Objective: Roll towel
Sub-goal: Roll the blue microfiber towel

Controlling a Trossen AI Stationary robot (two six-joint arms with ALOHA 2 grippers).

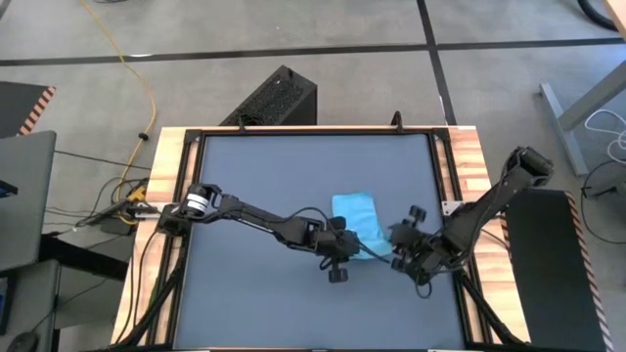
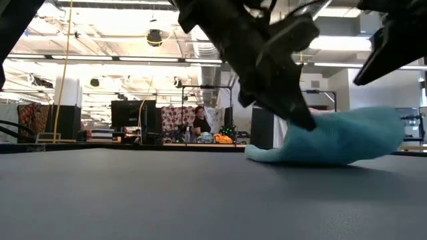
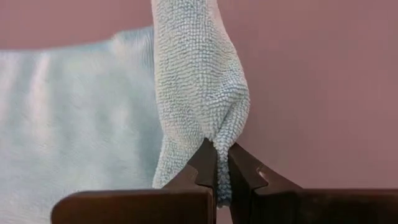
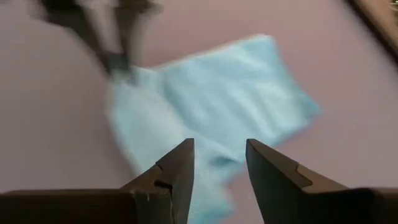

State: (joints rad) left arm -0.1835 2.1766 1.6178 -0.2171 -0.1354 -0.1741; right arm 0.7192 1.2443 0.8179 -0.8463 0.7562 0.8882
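Left tool (image 1: 344, 256) is clamped on a pinched fold of the towel (image 1: 356, 223); the left wrist view shows its fingers (image 3: 205, 165) squeezed together with cloth bunched between the tips and rising away from them. The left arm reaches from the tabletop's left edge, stretched low across toward the middle, elbow slightly bent, wrist angled down at the towel's near-left corner. In the low view that tool (image 2: 297, 113) comes in steeply from above and meets the towel (image 2: 340, 137) at its left end, lifting the cloth there into a hump.

Right tool (image 1: 406, 249) sits just beside the towel's right side, well above the tabletop (image 1: 254, 176), fingers (image 4: 177, 168) apart with nothing between them. The right arm comes from the right edge, folded at the elbow, forearm running diagonally down to the wrist. Its wrist view looks past the spread tips onto the towel (image 4: 230, 87), lying mostly flat, one corner gathered at the left tool (image 4: 115, 59).

The towel lies right of the tabletop's centre, between both tools.
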